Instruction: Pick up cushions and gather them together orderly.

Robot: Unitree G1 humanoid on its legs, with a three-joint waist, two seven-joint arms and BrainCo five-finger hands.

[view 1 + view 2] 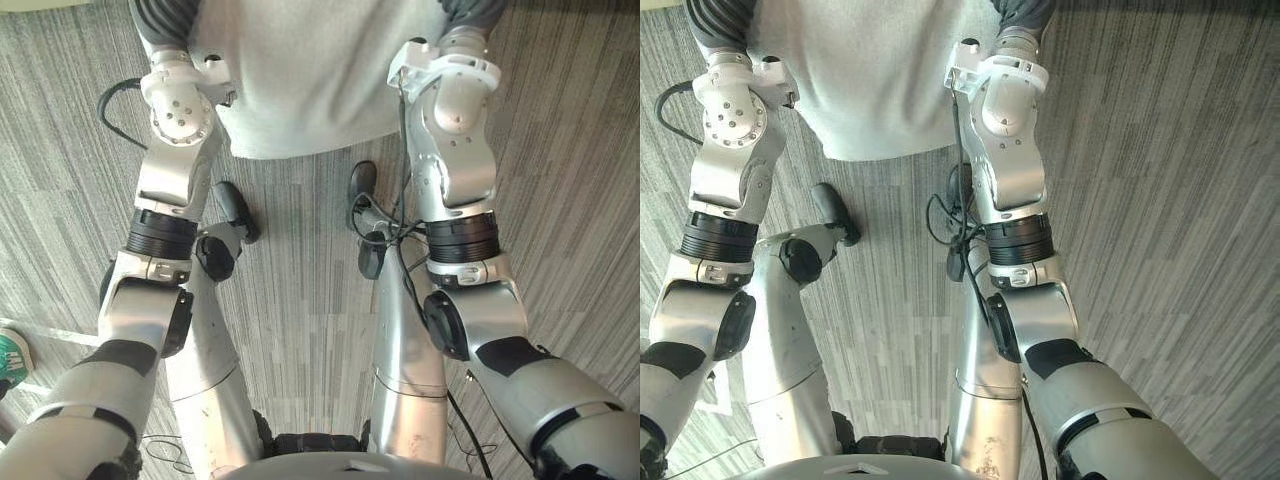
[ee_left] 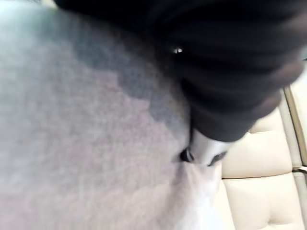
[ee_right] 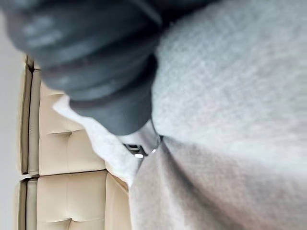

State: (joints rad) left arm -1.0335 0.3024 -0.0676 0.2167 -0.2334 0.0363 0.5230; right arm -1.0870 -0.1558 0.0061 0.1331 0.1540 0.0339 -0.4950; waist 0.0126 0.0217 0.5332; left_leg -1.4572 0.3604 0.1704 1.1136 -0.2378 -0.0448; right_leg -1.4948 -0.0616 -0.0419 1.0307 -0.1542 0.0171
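Note:
A light grey cushion (image 1: 310, 70) hangs in front of me, above the floor, between my two arms. My left hand (image 1: 165, 20) is against its left side and my right hand (image 1: 470, 12) against its right side, with just their dark ribbed covers showing at the cushion's edges. In the left wrist view the left hand (image 2: 230, 62) presses into the grey cloth (image 2: 86, 143). The right wrist view has the right hand (image 3: 86, 52) sunk into the same cushion (image 3: 230, 96).
A cream tufted sofa (image 3: 62, 187) lies just beyond the cushion; the left wrist view catches the sofa (image 2: 259, 182) too. Grey striped carpet (image 1: 570, 200) covers the floor. A person's green shoe (image 1: 10, 360) is at the left edge.

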